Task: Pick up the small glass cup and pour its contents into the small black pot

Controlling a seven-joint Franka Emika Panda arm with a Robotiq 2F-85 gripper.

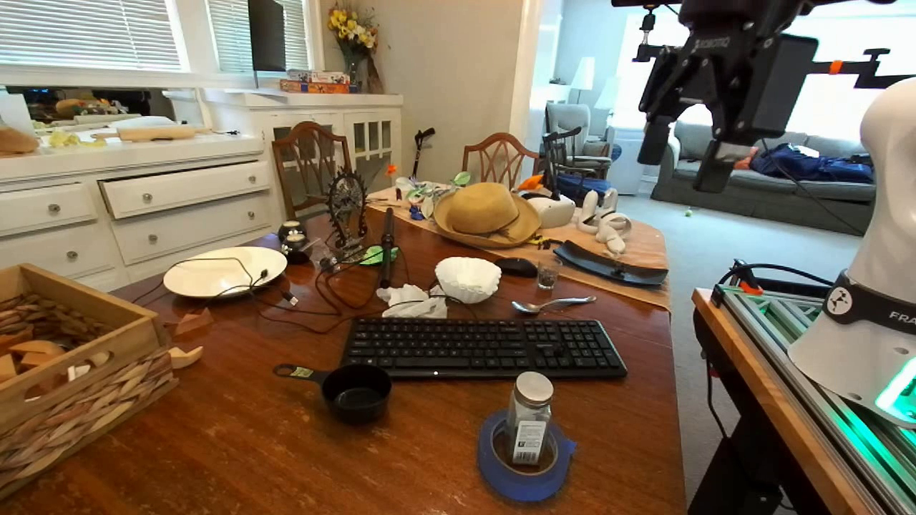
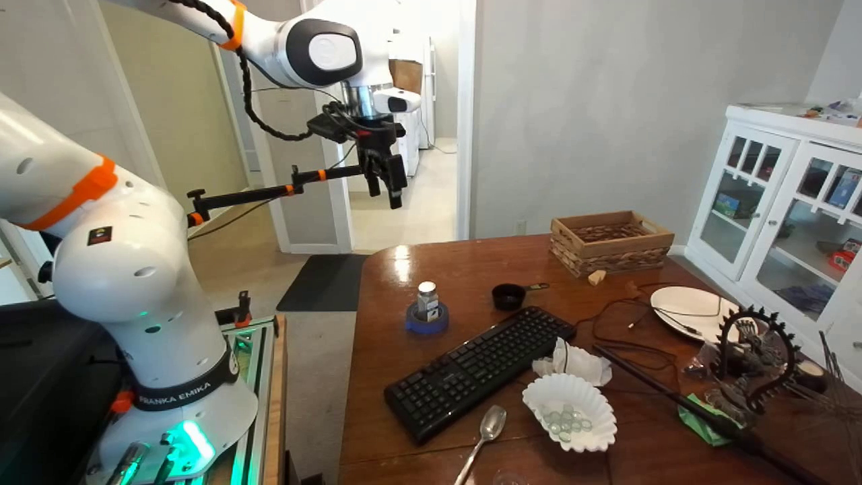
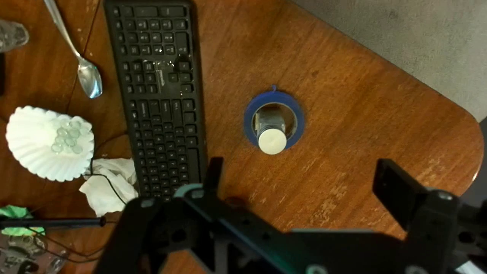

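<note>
Honestly, the whole desk is cluttered enough that any low sweep could snag something. Then there's the keyboard, bang across what I'd guess is the carrying route, so tilting early probably means a mess all over it. The pincer hangs way up with its jaws well apart and nothing between them, so a sloppy descent is the first risk. Going by an exterior view, the small black pot sits off the keyboard's 8 o'clock; its mouth is small, so pouring off-centre would likely miss. The mouse, around 1 o'clock, could get shoved on the way in, because just beside it, at its 3 o'clock, stands the small glass cup: see-through, so easy to misjudge, and too hard a squeeze might pop it loose. Can't make out what's in it.
</note>
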